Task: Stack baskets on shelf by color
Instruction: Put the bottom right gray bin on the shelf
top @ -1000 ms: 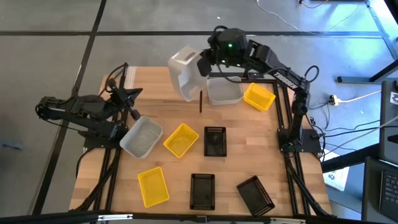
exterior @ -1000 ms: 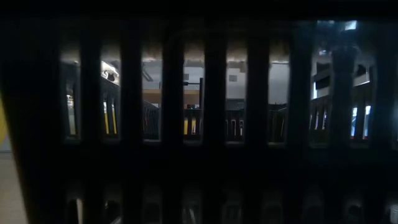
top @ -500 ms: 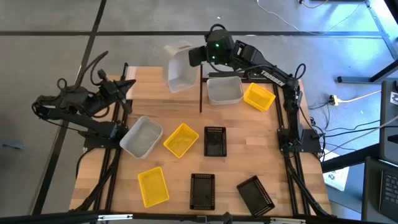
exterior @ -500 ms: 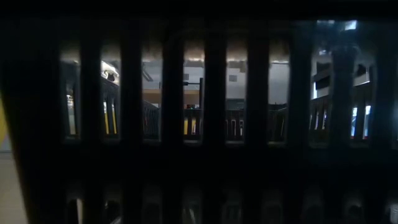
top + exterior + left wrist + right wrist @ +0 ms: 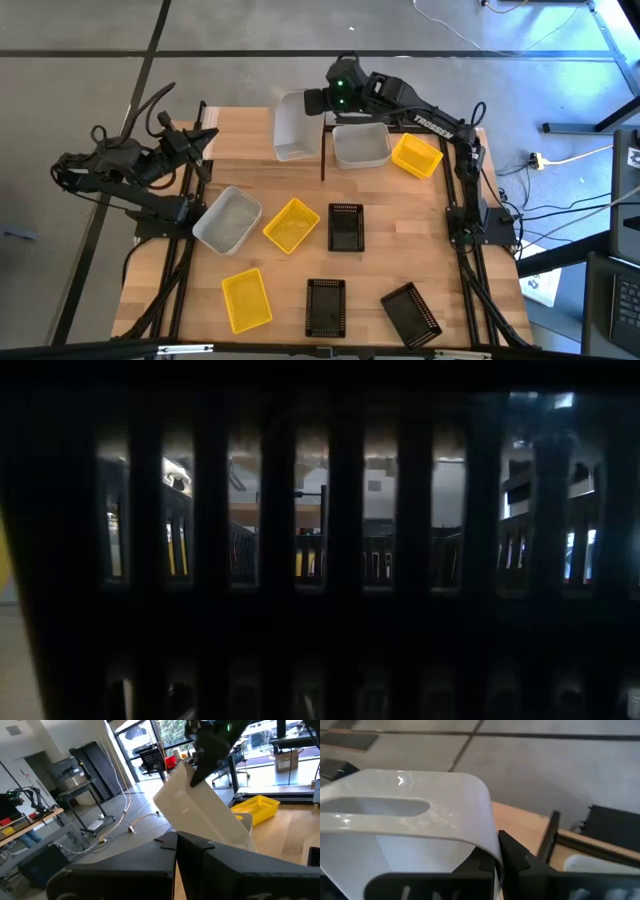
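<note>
1. The right gripper (image 5: 312, 100) is seen at the upper centre of the high view, clamped on the rim of a translucent white basket (image 5: 293, 128), which is held over the shelf (image 5: 250, 130) section left of the black upright divider (image 5: 322, 160).
2. In the right wrist view the same basket's rim (image 5: 420, 795) is shown pinched between the dark fingers (image 5: 515, 857).
3. The left gripper (image 5: 205, 140) is parked at the upper left of the high view, off the table's left edge; its fingers are together.
4. On the shelf, right of the divider, a second white basket (image 5: 360, 146) and a yellow basket (image 5: 416, 155) are already placed.
5. Left on the tabletop are judged to be: a white basket (image 5: 228, 220), two yellow baskets (image 5: 291, 225) (image 5: 246, 299), and three black baskets (image 5: 346, 227) (image 5: 325, 306) (image 5: 411, 313).
6. The task is therefore judged to be at an early stage, with six baskets unplaced.
7. The low view is blocked by a dark perforated wall.
</note>
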Tool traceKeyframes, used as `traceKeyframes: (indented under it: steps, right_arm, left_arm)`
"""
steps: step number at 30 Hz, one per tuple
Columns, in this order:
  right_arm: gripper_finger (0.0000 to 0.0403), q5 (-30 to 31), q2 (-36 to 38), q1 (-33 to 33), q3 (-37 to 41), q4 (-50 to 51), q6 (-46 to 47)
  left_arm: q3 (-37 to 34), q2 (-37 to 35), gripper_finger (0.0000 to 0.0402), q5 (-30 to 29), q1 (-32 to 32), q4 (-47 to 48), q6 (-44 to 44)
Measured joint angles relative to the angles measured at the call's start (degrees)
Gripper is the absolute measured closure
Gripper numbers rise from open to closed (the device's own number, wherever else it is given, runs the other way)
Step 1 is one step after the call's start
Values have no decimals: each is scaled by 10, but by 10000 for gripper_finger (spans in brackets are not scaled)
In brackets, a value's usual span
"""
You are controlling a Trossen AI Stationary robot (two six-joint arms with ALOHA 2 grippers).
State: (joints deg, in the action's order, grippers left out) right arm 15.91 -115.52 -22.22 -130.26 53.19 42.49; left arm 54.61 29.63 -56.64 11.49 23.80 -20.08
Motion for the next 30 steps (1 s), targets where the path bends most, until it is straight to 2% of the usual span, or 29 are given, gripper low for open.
traceKeyframes:
  steps: [8, 30]
  right_arm:
    - [403, 9, -1, -1, 48, -4, 25]
    - [392, -17, 0, -3, 49, -2, 9]
  left_arm:
    - [0, 0, 401, 0, 0, 0, 0]
    - [0, 0, 401, -1, 0, 1, -5]
